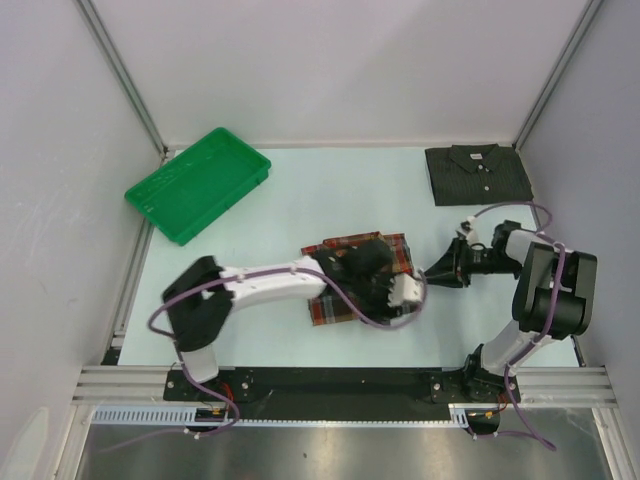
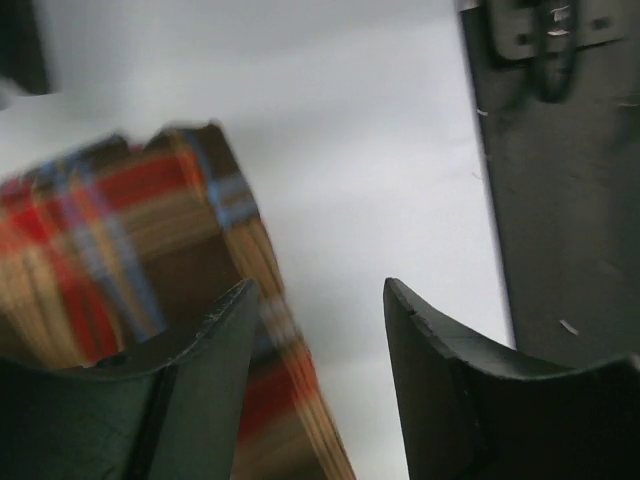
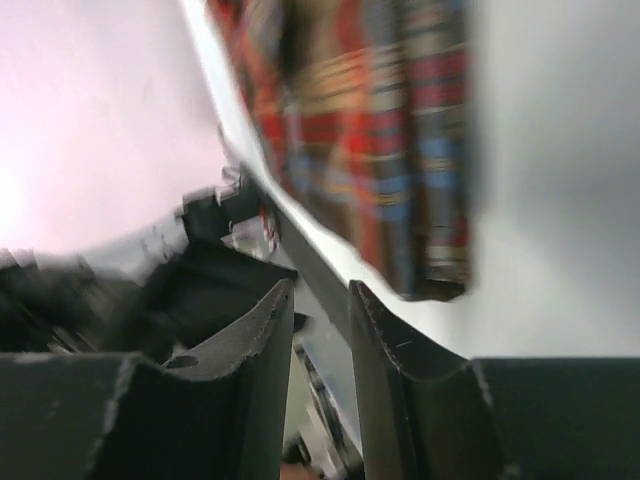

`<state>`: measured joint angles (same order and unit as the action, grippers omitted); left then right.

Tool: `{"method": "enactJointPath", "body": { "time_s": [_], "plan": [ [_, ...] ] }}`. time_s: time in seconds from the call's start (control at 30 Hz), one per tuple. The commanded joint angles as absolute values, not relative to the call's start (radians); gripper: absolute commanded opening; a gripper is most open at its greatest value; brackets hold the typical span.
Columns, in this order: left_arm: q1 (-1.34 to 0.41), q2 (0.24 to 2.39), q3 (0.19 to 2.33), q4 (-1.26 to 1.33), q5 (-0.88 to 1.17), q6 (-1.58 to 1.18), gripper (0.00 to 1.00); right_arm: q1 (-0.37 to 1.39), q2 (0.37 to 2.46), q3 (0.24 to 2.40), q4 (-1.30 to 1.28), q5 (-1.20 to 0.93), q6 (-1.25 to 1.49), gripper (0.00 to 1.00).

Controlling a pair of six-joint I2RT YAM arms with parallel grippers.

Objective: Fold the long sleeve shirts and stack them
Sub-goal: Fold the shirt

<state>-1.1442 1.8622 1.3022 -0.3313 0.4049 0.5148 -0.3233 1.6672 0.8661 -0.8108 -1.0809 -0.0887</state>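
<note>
The plaid shirt point(image 1: 345, 305) lies folded at the table's middle, partly under my left arm. It shows blurred in the left wrist view point(image 2: 110, 240) and the right wrist view point(image 3: 380, 140). The dark grey shirt point(image 1: 477, 173) lies folded at the back right. My left gripper point(image 1: 408, 293) is over the plaid shirt's right edge. It is open point(image 2: 320, 290) and empty, with one finger above the cloth. My right gripper point(image 1: 433, 272) is just right of the plaid shirt and points at it. Its jaws point(image 3: 320, 290) stand a little apart with nothing between them.
A green plastic tray point(image 1: 198, 183) sits tilted at the back left. White walls close in the table on the left, back and right. A black rail point(image 1: 330, 385) runs along the near edge and also shows in the left wrist view point(image 2: 560, 200).
</note>
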Motion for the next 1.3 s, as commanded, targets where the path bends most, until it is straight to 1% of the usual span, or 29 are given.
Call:
{"method": "enactJointPath", "body": {
  "time_s": [0.0, 0.03, 0.07, 0.17, 0.3, 0.33, 0.43, 0.5, 0.57, 0.63, 0.77, 0.83, 0.9, 0.97, 1.03, 1.07, 1.1, 1.17, 1.27],
  "plan": [
    [-0.942, 1.619, 1.2, -0.464, 0.714, 0.321, 0.6, -0.172, 1.637, 0.914, -0.951, -1.239, -0.26, 0.33],
    [-0.902, 1.605, 1.18, -0.485, 0.826, 0.296, 0.61, -0.11, 1.643, 0.917, -0.966, -1.239, -0.285, 0.33],
    [-0.825, 1.6, 1.163, -0.506, 0.891, 0.261, 0.62, -0.079, 1.647, 0.916, -0.957, -1.247, -0.287, 0.33],
    [-0.741, 1.647, 1.112, -0.577, 1.033, 0.242, 0.63, -0.006, 1.699, 0.914, -0.911, -1.218, -0.252, 0.33],
    [-0.73, 1.742, 1.059, -0.554, 1.078, 0.21, 0.62, -0.023, 1.851, 0.91, -0.874, -1.18, -0.203, 0.31],
    [-0.712, 1.765, 1.048, -0.543, 1.075, 0.183, 0.61, -0.035, 1.927, 0.913, -0.873, -1.16, -0.195, 0.31],
    [-0.643, 1.842, 0.991, -0.479, 1.045, 0.135, 0.61, -0.1, 2.018, 0.911, -0.841, -1.091, -0.132, 0.29],
    [-0.611, 1.9, 0.974, -0.501, 1.017, 0.15, 0.61, -0.126, 2.039, 0.902, -0.827, -1.059, -0.109, 0.3],
    [-0.563, 1.924, 0.963, -0.517, 0.991, 0.164, 0.61, -0.12, 2.026, 0.89, -0.813, -1.003, -0.063, 0.31],
    [-0.519, 1.93, 0.956, -0.514, 0.963, 0.167, 0.61, -0.109, 2.0, 0.881, -0.805, -0.945, -0.025, 0.34],
    [-0.485, 1.887, 0.977, -0.537, 0.956, 0.17, 0.62, -0.075, 1.938, 0.894, -0.811, -0.881, -0.006, 0.33],
    [-0.485, 1.84, 0.985, -0.546, 0.971, 0.193, 0.62, -0.066, 1.898, 0.91, -0.815, -0.903, -0.029, 0.31],
    [-0.488, 1.804, 0.992, -0.567, 0.986, 0.224, 0.62, -0.057, 1.815, 0.931, -0.813, -0.955, -0.046, 0.29],
    [-0.492, 1.752, 0.996, -0.595, 0.994, 0.25, 0.63, -0.049, 1.742, 0.946, -0.831, -1.008, -0.09, 0.3],
    [-0.503, 1.718, 0.991, -0.607, 0.991, 0.287, 0.66, -0.037, 1.71, 0.977, -0.868, -1.11, -0.139, 0.48],
    [-0.509, 1.685, 0.986, -0.617, 0.985, 0.297, 0.68, -0.023, 1.709, 0.992, -0.883, -1.138, -0.19, 0.56],
    [-0.52, 1.669, 0.982, -0.62, 0.985, 0.31, 0.69, -0.008, 1.724, 1.009, -0.9, -1.161, -0.21, 0.77],
    [-0.531, 1.632, 0.968, -0.62, 0.992, 0.311, 0.72, 0.064, 1.761, 1.067, -0.995, -1.18, -0.312, 0.99],
    [-0.541, 1.605, 0.956, -0.617, 1.002, 0.302, 0.77, 0.12, 1.809, 1.065, -1.078, -1.244, -0.385, 1.0]
  ]
}}
